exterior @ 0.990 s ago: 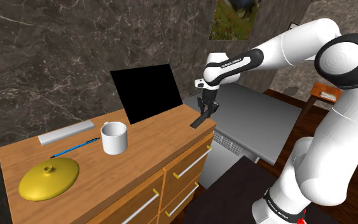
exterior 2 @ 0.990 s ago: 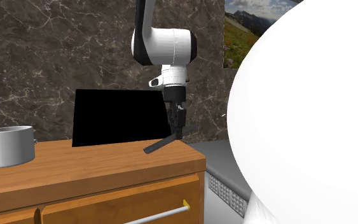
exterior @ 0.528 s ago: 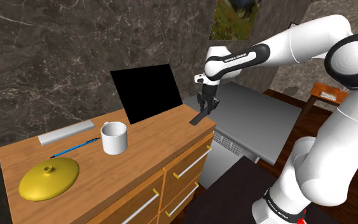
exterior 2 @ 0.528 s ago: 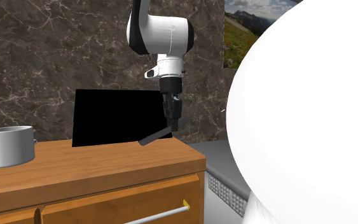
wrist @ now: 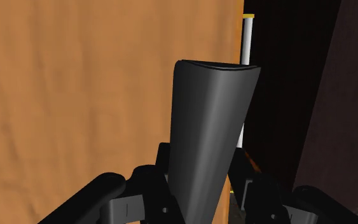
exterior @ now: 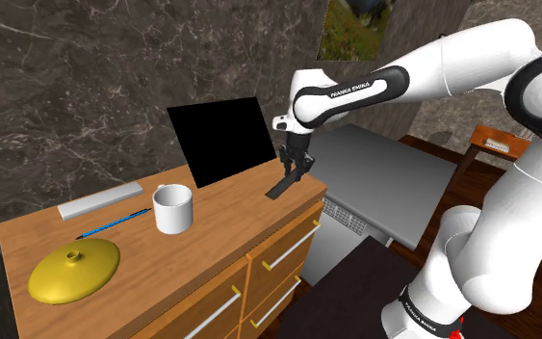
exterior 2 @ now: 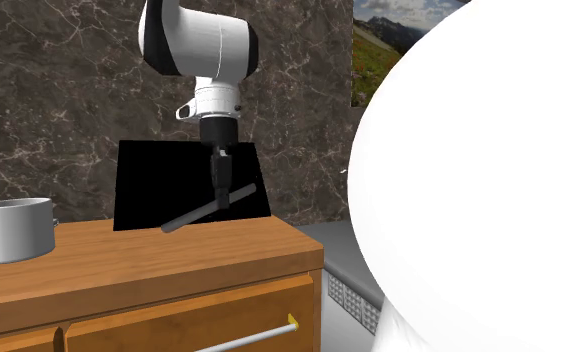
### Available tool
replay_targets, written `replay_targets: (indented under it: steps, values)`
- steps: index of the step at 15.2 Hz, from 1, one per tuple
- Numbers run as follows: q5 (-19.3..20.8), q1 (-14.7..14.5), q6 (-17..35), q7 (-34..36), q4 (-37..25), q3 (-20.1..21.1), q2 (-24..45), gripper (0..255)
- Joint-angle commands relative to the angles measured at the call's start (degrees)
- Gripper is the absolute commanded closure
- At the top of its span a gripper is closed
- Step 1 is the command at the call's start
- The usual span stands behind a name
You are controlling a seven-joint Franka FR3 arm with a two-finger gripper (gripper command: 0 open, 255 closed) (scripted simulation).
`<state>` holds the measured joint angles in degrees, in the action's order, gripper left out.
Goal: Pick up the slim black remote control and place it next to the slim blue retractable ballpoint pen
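Yellow lid [exterior: 73, 270]: lower left of the shoulder view, lying flat on the wooden dresser top [exterior: 216, 241].
Grey slab [exterior: 100, 200]: left of centre, up by the stone wall, lying flat on the wood.
Blue pen [exterior: 115, 222]: just below the grey slab in the shoulder view, lying on the wood; its right end is close to the mug.
White mug [exterior: 173, 208]: upright, left of centre in the shoulder view; at the left edge of the second exterior view.
Black panel [exterior: 222, 141]: standing upright at the back of the dresser, near the frame's middle.
Black remote [exterior: 283, 183]: right of the panel, well apart from the pen, with mug and panel between. It hangs slanted, its lower end over the dresser's right-hand end. In the second exterior view it crosses in front of the panel, looking lifted off the wood.
Gripper [exterior: 290, 171]: pointing down, just above centre of the shoulder view.
Fingers [wrist: 145, 184]: narrow, clasping the remote's upper end from both sides, as the wrist view shows.
Grey counter [exterior: 394, 183]: right of the dresser, lower than the wood.
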<state>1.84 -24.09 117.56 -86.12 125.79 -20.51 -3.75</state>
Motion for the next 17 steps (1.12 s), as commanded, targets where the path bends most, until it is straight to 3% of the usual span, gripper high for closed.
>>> replay_targets:
  steps: [1,9,17]
  values:
    - [-0.5,-1.3,0.1,2.6,-0.3,1.5,0.5,255]
    - [-2.8,-6.8,-0.5,12.5,-4.1,7.1,3.7,255]
    - [-4.7,-11.8,-2.0,21.6,-12.0,11.9,10.0,255]
